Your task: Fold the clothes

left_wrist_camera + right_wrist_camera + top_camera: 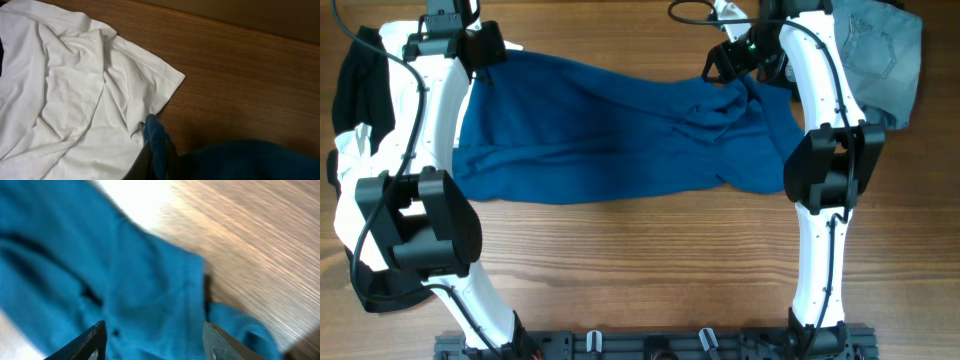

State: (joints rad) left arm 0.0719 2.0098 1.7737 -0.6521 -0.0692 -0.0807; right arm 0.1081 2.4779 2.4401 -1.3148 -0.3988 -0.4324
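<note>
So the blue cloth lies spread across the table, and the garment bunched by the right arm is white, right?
Not quite. The garment by the right arm is grey, not white; the overhead view shows it. The rest holds: the blue cloth lies spread across the table.

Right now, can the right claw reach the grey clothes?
Probably yes: the grey clothes lie uncovered close by, and the right claw hangs open over the blue cloth.
</note>
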